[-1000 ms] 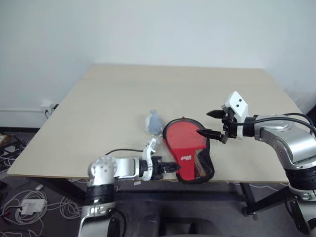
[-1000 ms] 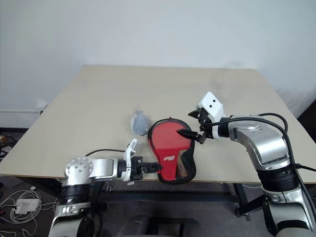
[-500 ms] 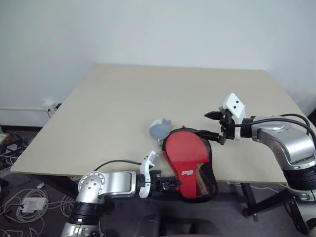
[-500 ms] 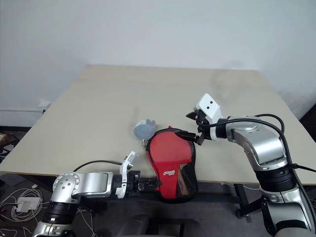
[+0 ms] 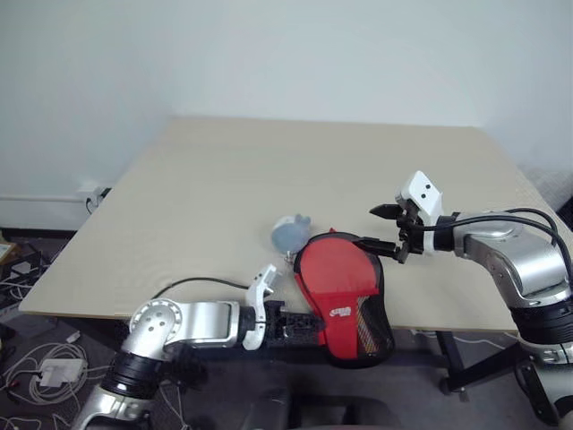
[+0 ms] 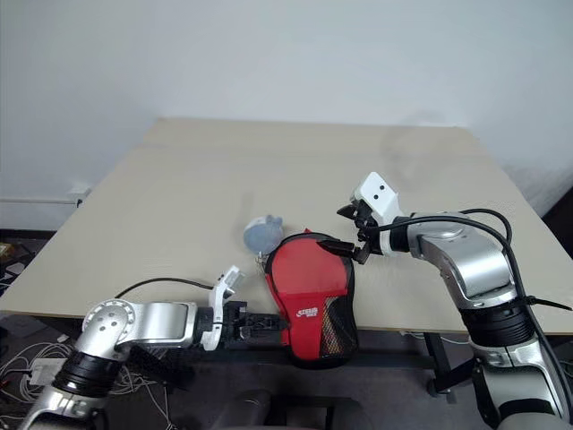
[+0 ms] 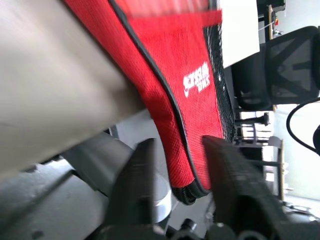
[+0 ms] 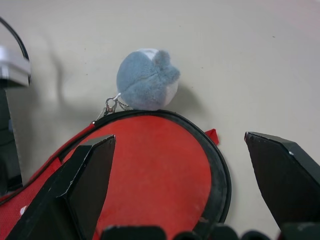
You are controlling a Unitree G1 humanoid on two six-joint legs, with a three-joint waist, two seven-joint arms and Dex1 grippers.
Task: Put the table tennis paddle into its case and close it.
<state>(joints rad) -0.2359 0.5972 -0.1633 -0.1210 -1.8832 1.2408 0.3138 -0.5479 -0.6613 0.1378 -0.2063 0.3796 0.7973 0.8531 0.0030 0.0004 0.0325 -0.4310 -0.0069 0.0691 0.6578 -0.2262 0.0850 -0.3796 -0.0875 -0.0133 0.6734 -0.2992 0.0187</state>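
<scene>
Red fabric covers most of the paddle case (image 5: 343, 291), which lies at the near edge of the beige table (image 5: 269, 179) in the head views, its narrow handle end hanging over that edge toward the robot and its round end pointing away toward the table's middle. Whether the table tennis paddle sits inside I cannot tell; only the case's red cover and black mesh side show. A grey plush charm (image 5: 289, 234) rests on the table, touching the round end's left rim. The left gripper (image 5: 300, 324) reaches in level from the left at the case's overhanging end. The right gripper (image 5: 387, 228) hovers above the round end's right rim, jaws spread wide and empty.

From the left wrist, both black fingers (image 7: 140, 175) stand apart, straddling the case's black-piped lower edge without pinching it; they hold nothing.

From the right wrist, the wide-spread fingers (image 8: 87, 175) frame the round end, and the charm hangs by a small metal ring from its rim.
</scene>
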